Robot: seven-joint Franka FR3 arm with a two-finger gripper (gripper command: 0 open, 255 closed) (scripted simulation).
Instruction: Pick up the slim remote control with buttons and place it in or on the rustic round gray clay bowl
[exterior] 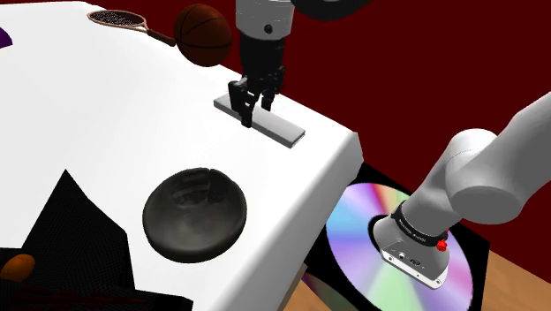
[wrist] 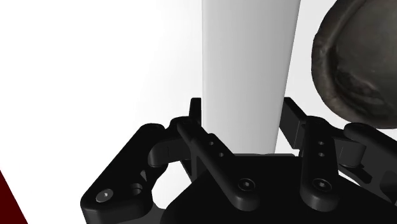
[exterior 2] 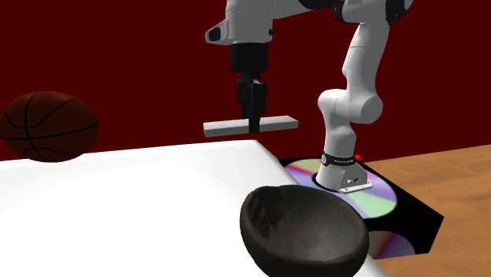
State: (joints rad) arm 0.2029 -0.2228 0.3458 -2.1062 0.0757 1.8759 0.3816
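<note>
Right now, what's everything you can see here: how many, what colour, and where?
slim flat grey remote control: one, pale grey, lifted above the table's edge, clasped in the gripper
round dark grey bowl: one, dark grey, on the table, empty
basketball: one, dark brown, by the table's far edge
racket: one, dark-framed, shoulder view's upper left
small orange ball: one, orange-brown, shoulder view's lower left
table: one, white
shiny rainbow discs: two, many-coloured, one under the arm's base, one partly in view beside it
wall: dark red, behind
arm: one, white, reaching over the table
gripper: one, black, shut on the remote
</note>
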